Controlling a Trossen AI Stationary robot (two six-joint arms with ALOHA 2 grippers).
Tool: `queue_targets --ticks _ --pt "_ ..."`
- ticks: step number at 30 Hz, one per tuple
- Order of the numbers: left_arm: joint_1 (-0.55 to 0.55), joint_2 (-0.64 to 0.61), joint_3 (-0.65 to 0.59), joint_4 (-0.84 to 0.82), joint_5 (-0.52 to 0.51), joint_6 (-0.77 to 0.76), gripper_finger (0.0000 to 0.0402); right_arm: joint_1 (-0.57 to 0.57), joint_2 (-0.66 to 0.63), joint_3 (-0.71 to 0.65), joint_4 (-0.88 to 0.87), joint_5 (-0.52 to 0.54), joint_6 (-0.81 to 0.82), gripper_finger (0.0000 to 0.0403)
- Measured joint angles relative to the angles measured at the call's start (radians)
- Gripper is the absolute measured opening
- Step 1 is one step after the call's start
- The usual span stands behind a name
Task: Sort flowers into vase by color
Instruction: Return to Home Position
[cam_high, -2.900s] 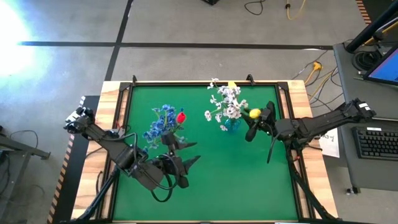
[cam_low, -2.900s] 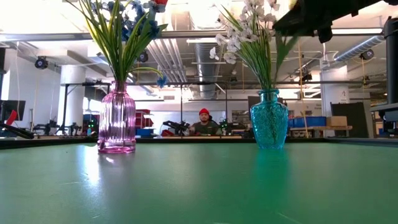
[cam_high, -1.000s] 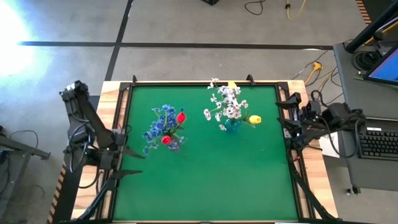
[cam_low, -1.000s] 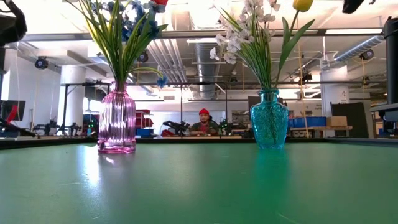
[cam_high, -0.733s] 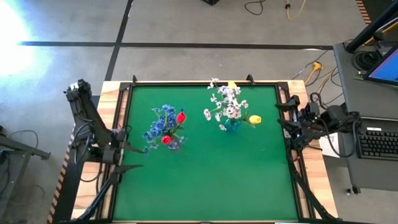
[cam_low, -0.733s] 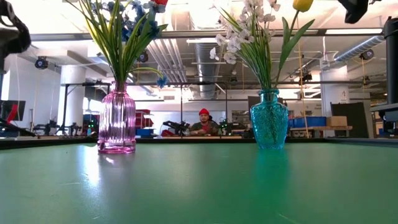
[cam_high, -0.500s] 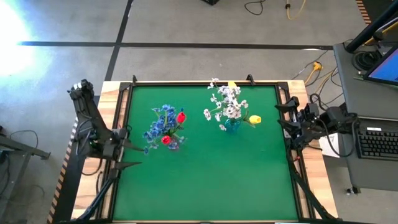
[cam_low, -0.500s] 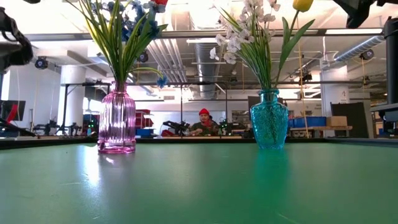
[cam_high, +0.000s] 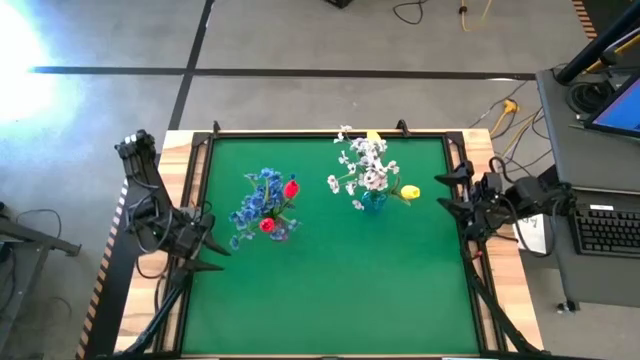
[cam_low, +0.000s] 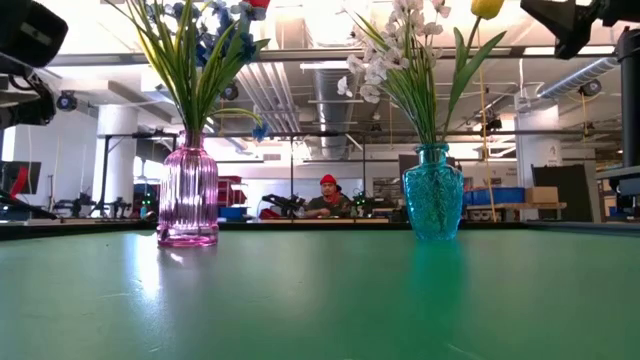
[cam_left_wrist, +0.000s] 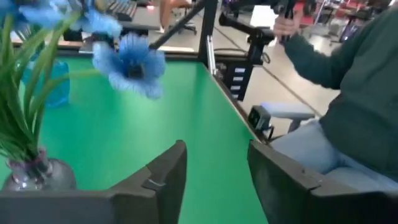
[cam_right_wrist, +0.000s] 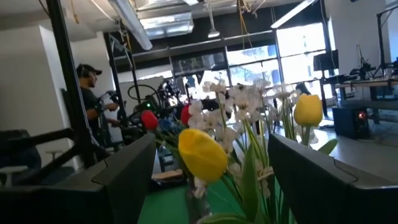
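both jaws stand open with nothing in them: the left gripper (cam_high: 211, 256) sits at the left edge of the green table (cam_high: 330, 290) and the right gripper (cam_high: 447, 192) sits at the right edge, each well apart from the vases. the blue flowers (cam_high: 255, 200) and red tulips (cam_high: 291, 187) stand in the pink vase (cam_low: 188, 195) on the left side. the white flowers (cam_high: 365, 165) and yellow tulips (cam_high: 409, 191) stand in the blue vase (cam_low: 433, 195), more to the right.

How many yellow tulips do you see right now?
2 yellow tulips, both in the blue vase. In the high view, one tulip leans out on the bunch's right and the other tulip shows above the white flowers, which might hide more.
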Motion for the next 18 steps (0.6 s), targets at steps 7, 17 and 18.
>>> queue_targets --ticks 7,17,18 --pt "0.004 -0.002 -0.036 -0.019 -0.080 0.008 0.0068 0.000 -0.008 -0.008 -0.050 -0.001 -0.026 0.0301" --pt "0.033 -0.028 -0.084 -0.025 -0.252 0.025 0.0005 0.000 -0.009 -0.123 0.085 0.000 -0.019 0.0281" --pt "0.045 -0.032 -0.084 -0.025 -0.272 0.033 0.0002 0.000 -0.010 -0.140 0.112 0.003 -0.016 0.0278"
